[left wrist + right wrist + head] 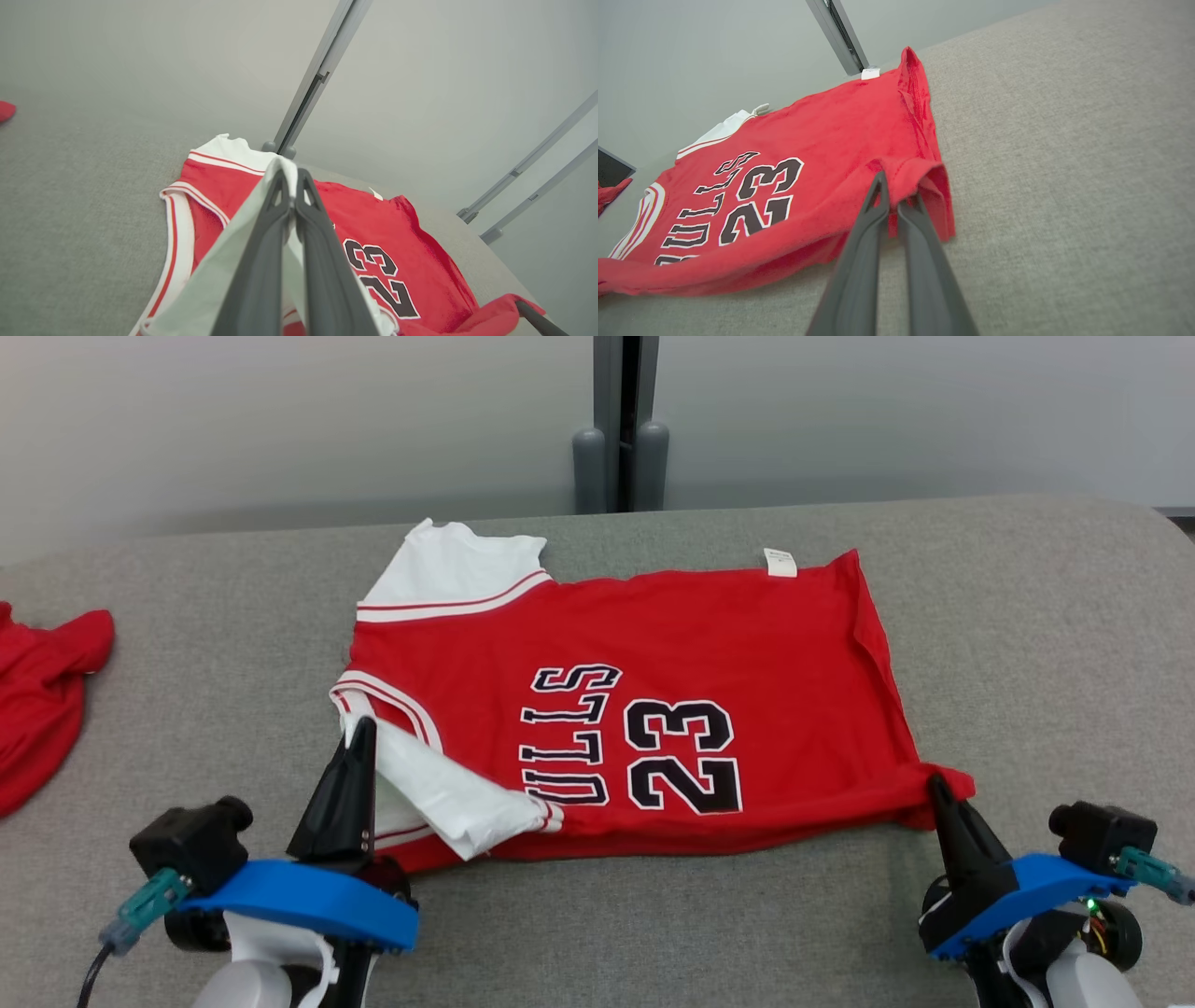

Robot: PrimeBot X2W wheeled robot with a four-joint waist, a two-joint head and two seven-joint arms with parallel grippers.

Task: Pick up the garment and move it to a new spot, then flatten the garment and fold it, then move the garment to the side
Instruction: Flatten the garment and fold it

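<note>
Red no. 23 jersey (728, 644) lies spread on grey worktop (1027, 644), btwn both tools. Its white sleeve (448, 793), near-left, is pinched in left tool (362, 723); red hem corner (957, 787), near-right, pinched in right tool (936, 784).

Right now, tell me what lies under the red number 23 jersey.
The grey fabric tabletop shows around the red jersey and meets its edges. Whatever lies under its middle is hidden by the cloth.
</note>
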